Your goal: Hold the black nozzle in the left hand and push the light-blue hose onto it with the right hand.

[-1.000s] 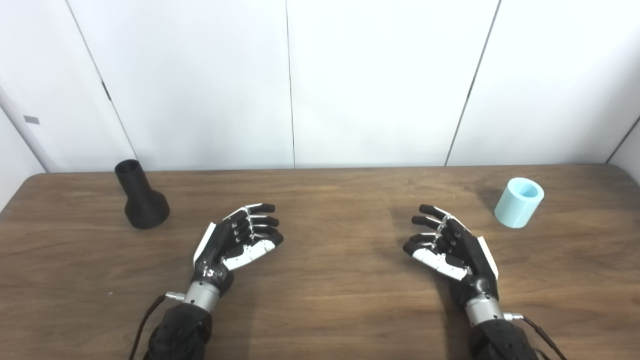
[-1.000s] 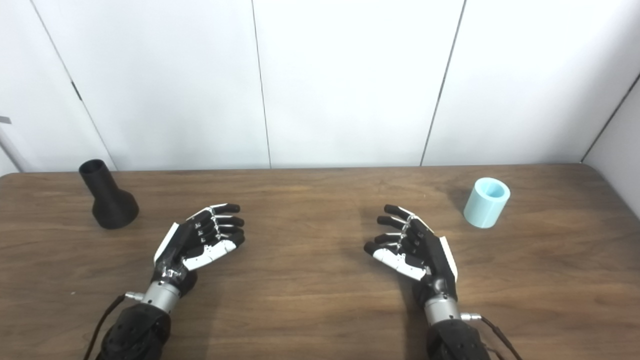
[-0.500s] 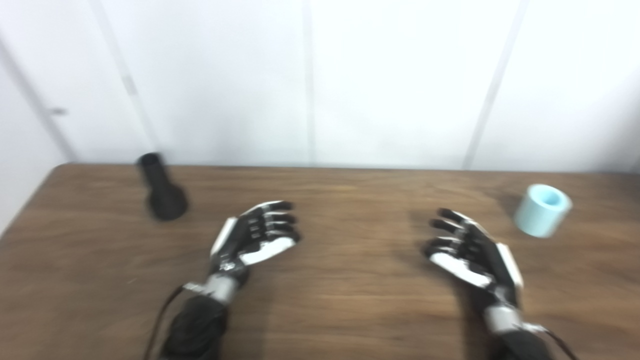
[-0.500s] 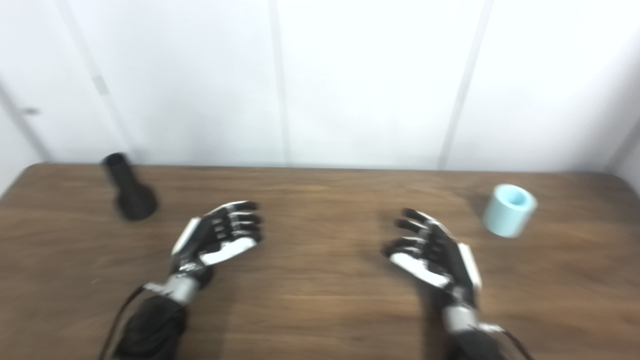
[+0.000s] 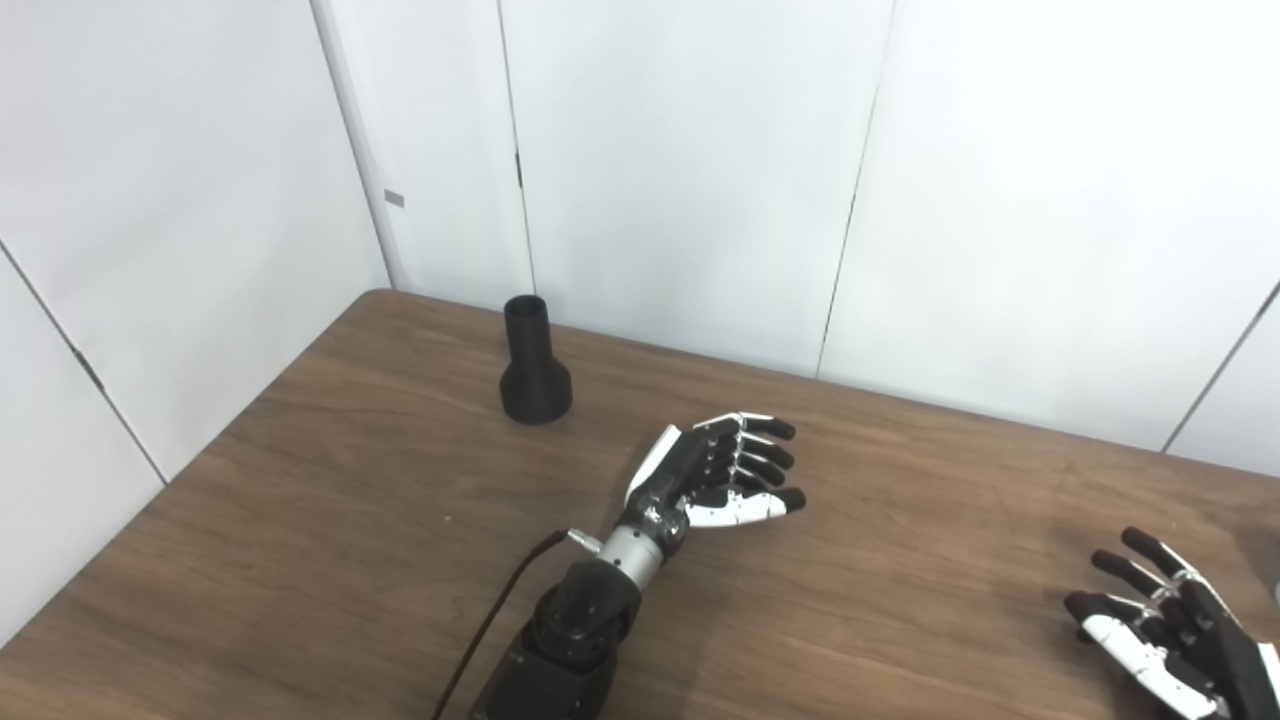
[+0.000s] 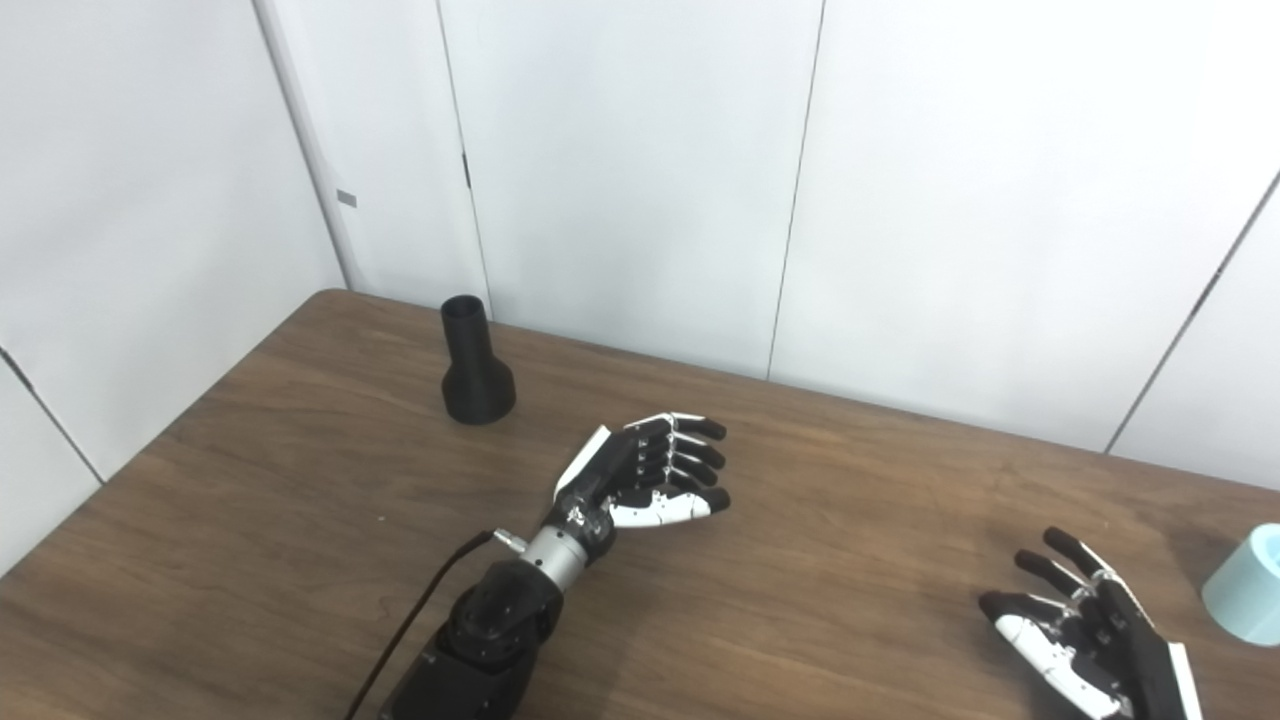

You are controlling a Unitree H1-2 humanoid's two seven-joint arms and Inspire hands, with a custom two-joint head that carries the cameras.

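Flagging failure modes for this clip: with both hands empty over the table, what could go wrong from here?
1. The black nozzle stands upright, narrow end up, near the table's far edge; a sideways approach by the open left hand might tip it or push it off.
2. The light-blue hose sits at the right eye view's right border, so the right hand may reach poorly guided.

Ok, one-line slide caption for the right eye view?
Both hands open: left hand short of upright black nozzle, right hand near light-blue hose.
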